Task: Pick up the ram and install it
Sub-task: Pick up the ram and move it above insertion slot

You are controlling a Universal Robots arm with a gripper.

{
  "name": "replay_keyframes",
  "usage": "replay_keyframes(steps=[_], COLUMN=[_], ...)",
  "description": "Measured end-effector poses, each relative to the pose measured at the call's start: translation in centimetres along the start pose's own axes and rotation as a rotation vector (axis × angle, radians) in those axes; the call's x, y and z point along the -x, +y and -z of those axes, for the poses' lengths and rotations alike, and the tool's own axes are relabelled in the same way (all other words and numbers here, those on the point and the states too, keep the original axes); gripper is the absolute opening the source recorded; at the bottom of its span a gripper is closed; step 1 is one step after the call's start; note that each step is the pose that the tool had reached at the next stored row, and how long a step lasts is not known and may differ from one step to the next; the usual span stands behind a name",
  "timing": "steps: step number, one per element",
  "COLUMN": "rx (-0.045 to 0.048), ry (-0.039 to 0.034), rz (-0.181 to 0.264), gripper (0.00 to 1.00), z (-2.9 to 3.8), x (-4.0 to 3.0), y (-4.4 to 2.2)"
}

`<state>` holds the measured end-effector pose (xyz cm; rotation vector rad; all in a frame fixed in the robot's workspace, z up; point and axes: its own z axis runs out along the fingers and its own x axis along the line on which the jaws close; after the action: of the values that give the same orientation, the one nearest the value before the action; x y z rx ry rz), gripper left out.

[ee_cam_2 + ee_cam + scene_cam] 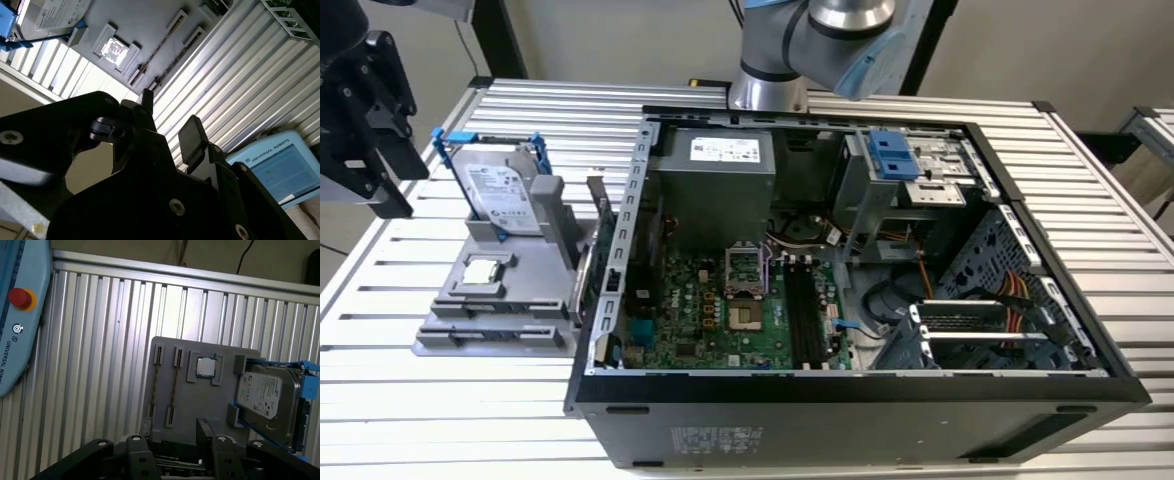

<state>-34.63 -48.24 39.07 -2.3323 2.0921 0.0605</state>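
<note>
the ram (173,384) is seen standing on edge in the grey fixture (200,402) on the bench (100,340), near the processor chip (205,367), while the pincer (172,440) is seen open and empty, well apart from it. it is judged light, stiff and fragile (chips and contacts are best spared), so it should be gripped mid-length across its flat faces.

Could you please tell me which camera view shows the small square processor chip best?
The first wrist view: it looks squarely at the processor chip in its grey holder, with nothing covering it. The exterior view shows the processor chip far off and slanted; the second wrist view shows it glaring white.
</note>
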Motion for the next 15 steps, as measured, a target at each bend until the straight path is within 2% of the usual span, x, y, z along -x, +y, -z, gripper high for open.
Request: replay_keyframes(steps=[6, 15], rx=[0.0, -0.0015], ry=[0.0, -0.0009], rz=[0.0, -0.044], gripper=[1.0, 1.0], z=[0.0, -0.31], x=[0.0, 0.07], y=[0.0, -0.02])
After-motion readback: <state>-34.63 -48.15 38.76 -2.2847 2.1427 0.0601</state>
